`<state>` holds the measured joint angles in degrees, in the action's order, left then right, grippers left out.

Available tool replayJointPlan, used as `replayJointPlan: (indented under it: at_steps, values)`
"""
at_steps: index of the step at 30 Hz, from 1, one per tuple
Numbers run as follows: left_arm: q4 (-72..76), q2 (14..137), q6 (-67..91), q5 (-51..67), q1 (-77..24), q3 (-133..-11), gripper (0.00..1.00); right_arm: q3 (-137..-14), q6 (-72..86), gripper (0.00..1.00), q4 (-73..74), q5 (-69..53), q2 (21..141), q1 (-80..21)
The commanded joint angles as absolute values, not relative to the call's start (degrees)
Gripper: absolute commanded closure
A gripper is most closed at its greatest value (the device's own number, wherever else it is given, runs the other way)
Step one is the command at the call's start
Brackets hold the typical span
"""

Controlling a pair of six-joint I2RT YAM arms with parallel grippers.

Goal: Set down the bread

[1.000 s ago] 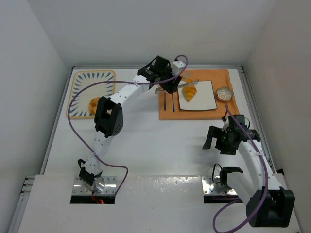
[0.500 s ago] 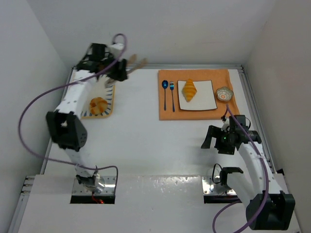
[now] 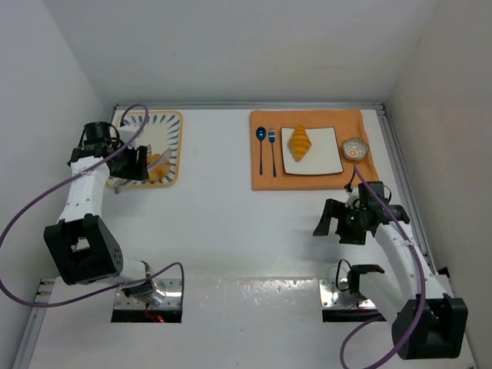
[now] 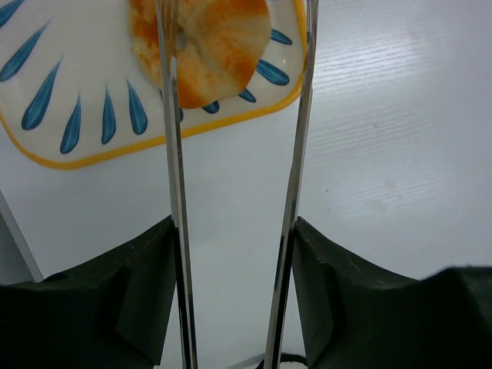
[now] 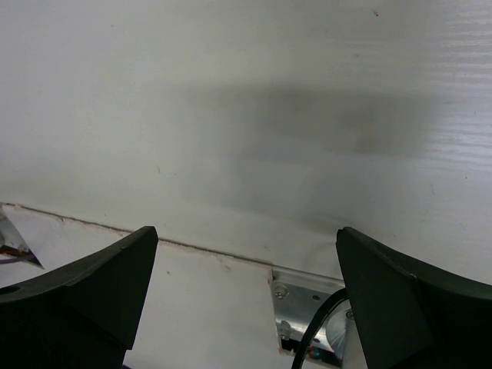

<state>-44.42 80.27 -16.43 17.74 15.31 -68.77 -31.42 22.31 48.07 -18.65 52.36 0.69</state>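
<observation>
The round bun (image 4: 204, 46) lies on the blue-petal tray (image 4: 69, 115) at the table's left; from above the bun (image 3: 160, 167) sits at the tray's (image 3: 157, 127) near edge. My left gripper (image 4: 234, 231) holds metal tongs (image 4: 175, 154), whose two arms stand apart. One arm crosses the bun, the other runs just off the tray's right edge. From above, the left gripper (image 3: 142, 164) is right beside the bun. The croissant (image 3: 299, 142) rests on the white plate (image 3: 327, 157). My right gripper (image 3: 330, 219) hangs open and empty over bare table (image 5: 246, 115).
An orange placemat (image 3: 265, 181) carries the plate, a blue spoon (image 3: 261, 146) and a fork (image 3: 272, 146). A small patterned bowl (image 3: 355, 147) stands at the mat's right edge. White walls close in on three sides. The right arm's metal mount (image 5: 307, 307) is near.
The left arm swung from over the white plate across to the tray and came close to the bun. The croissant stays on the plate. The right gripper shifted slightly left.
</observation>
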Motion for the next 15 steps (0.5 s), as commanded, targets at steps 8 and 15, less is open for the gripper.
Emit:
replayJointPlan:
  at_steps: [8,15]
  values:
    - [-40.3,80.6,-15.3,21.2,17.7,-65.0,0.40,-31.2,23.1,0.00,47.5,-18.4,49.0,0.4]
    - [-40.3,78.2,-14.2,18.5,17.7,-62.6,0.40,-31.3,24.4,0.00,47.2,-19.1,48.8,0.4]
